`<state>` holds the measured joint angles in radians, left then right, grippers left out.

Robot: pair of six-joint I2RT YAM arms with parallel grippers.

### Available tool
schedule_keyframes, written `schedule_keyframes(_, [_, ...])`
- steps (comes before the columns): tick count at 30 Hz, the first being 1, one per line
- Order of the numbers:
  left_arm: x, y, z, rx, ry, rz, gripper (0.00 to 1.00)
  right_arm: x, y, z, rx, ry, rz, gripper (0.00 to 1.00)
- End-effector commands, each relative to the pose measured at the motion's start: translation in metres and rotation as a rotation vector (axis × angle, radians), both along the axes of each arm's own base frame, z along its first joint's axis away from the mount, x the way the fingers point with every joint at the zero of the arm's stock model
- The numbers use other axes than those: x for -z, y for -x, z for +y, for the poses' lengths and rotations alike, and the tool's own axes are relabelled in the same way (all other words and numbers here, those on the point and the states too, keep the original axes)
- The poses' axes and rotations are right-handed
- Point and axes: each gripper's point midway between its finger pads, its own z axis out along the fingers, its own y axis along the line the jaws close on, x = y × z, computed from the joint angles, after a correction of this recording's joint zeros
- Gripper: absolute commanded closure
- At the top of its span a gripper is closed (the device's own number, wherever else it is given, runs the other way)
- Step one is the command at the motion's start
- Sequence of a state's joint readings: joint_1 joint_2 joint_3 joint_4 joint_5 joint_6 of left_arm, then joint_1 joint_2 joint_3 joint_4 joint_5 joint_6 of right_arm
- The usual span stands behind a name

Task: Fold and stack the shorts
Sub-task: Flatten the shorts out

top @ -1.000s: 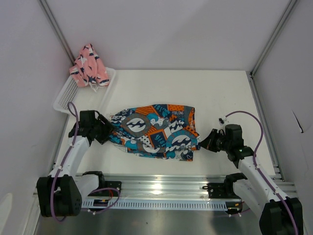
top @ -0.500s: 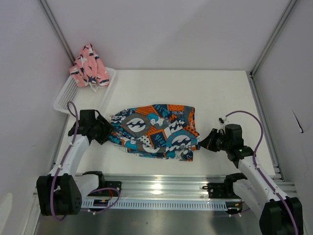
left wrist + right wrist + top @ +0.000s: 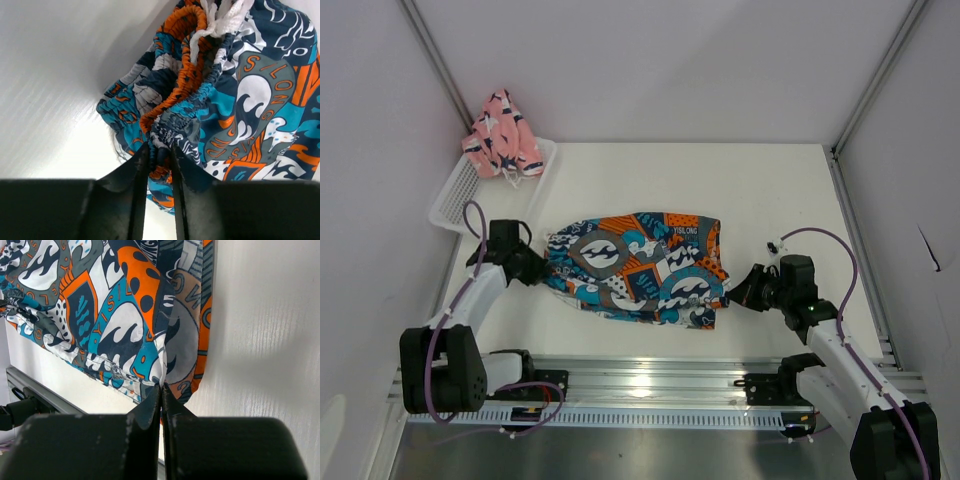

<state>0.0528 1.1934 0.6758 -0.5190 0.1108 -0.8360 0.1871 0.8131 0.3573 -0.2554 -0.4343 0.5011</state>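
Lying flat mid-tabletop (image 3: 770, 190), the printed shorts (image 3: 635, 268) are gripped at both ends. The left hand (image 3: 538, 268) is clenched on the elastic waistband (image 3: 185, 85), and the right hand (image 3: 732, 293) is clenched on the near right hem (image 3: 172, 375). Far left, the pink shorts (image 3: 500, 138) sit bunched at the far end of the white basket (image 3: 455, 195).

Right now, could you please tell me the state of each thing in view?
printed shorts: lying folded in half, pinched at both ends.
pink shorts: bunched up at the far end of the basket.
basket: upright, holding the pink shorts.
left gripper: shut on the printed shorts' waistband.
right gripper: shut on the printed shorts' hem.
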Motion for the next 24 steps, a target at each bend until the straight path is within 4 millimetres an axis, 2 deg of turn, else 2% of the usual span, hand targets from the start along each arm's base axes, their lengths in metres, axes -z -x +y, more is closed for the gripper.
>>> schedule_keyframes(1, [-0.001, -0.01, 0.006, -0.025, -0.016, -0.05, 0.8, -0.007, -0.003, 0.003, -0.01, -0.016, -0.031, 1.0])
schedule_keyframes(2, [-0.001, -0.01, 0.007, -0.027, -0.022, -0.047, 0.94, -0.007, -0.002, 0.004, -0.013, -0.017, -0.029, 1.0])
schedule_keyframes(3, [0.001, -0.007, 0.008, -0.026, -0.029, -0.035, 1.0, -0.007, -0.002, 0.003, -0.011, -0.017, -0.029, 1.0])
schedule_keyframes(8, [-0.007, -0.001, 0.011, -0.025, -0.054, -0.025, 1.0, -0.009, -0.003, 0.004, -0.008, -0.022, -0.032, 1.0])
schedule_keyframes(11, [-0.018, 0.002, 0.011, -0.029, -0.052, -0.042, 1.0, -0.017, -0.005, 0.006, -0.013, -0.032, -0.04, 1.0])
schedule_keyframes(12, [-0.025, 0.002, 0.009, -0.027, -0.045, -0.065, 1.0, -0.027, -0.009, 0.007, -0.013, -0.038, -0.058, 1.0])
schedule_keyframes(15, [-0.056, -0.003, 0.006, -0.015, -0.026, -0.126, 1.0, -0.042, -0.012, 0.009, -0.027, -0.046, -0.075, 1.0])
schedule_keyframes(16, [-0.063, -0.003, 0.006, -0.015, -0.021, -0.139, 1.0, -0.057, -0.016, 0.01, -0.038, -0.046, -0.104, 1.0])
schedule_keyframes(17, [-0.082, -0.009, 0.006, -0.016, -0.012, -0.181, 1.0, -0.064, -0.018, 0.011, -0.048, -0.044, -0.122, 1.0])
schedule_keyframes(18, [-0.092, -0.01, 0.003, -0.01, 0.007, -0.203, 1.0, -0.073, -0.021, 0.012, -0.059, -0.049, -0.146, 1.0])
schedule_keyframes(19, [-0.103, -0.011, 0.004, -0.013, 0.015, -0.229, 1.0, -0.094, -0.025, 0.016, -0.081, -0.063, -0.192, 1.0])
schedule_keyframes(20, [-0.11, -0.012, 0.003, -0.017, 0.027, -0.24, 1.0, -0.104, -0.028, 0.018, -0.097, -0.066, -0.221, 1.0])
schedule_keyframes(21, [-0.137, -0.019, 0.002, -0.014, 0.032, -0.301, 1.0, -0.115, -0.03, 0.02, -0.109, -0.075, -0.245, 1.0])
schedule_keyframes(22, [-0.147, -0.02, 0.001, -0.012, 0.043, -0.318, 1.0, -0.136, -0.034, 0.023, -0.123, -0.09, -0.295, 1.0])
schedule_keyframes(24, [-0.183, -0.024, -0.001, -0.012, 0.065, -0.382, 1.0, -0.154, -0.039, 0.026, -0.14, -0.103, -0.328, 1.0])
